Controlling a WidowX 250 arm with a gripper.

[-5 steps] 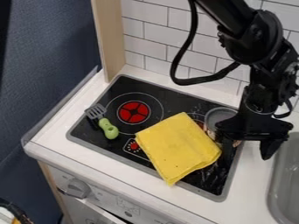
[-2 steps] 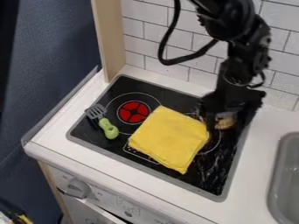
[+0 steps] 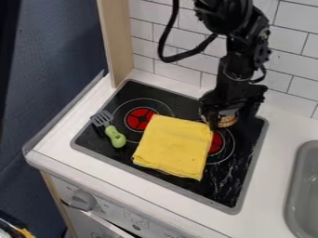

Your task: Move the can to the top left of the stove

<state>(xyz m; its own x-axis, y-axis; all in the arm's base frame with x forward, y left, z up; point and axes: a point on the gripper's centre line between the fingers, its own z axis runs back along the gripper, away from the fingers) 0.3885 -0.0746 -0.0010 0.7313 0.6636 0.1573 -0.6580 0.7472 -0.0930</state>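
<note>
A black stovetop [image 3: 211, 188] is set into the white counter [image 3: 282, 128] beneath the gripper [image 3: 231, 122]. Left of it, a yellow cloth [image 3: 175, 146] is laid (two burners are partly covered); farther left, a green-handled spatula [image 3: 114, 136] is placed.

The cloth [image 3: 175, 147] is yellow, the spatula handle [image 3: 115, 136] apparently light green.

End effector [image 3: 232, 116] over back right of stove [image 3: 217, 188], can [image 3: 228, 121] between its fingers. Yellow cloth [image 3: 174, 146] lies across stove middle, partly covering left burner [image 3: 138, 118] and right burner [image 3: 215, 143]. Green-handled spatula [image 3: 115, 136] at stove's left side. Grey sink [image 3: 292, 186] set in white surface [image 3: 276, 144], right of stove. Tiled wall [image 3: 180, 35] behind.
</note>
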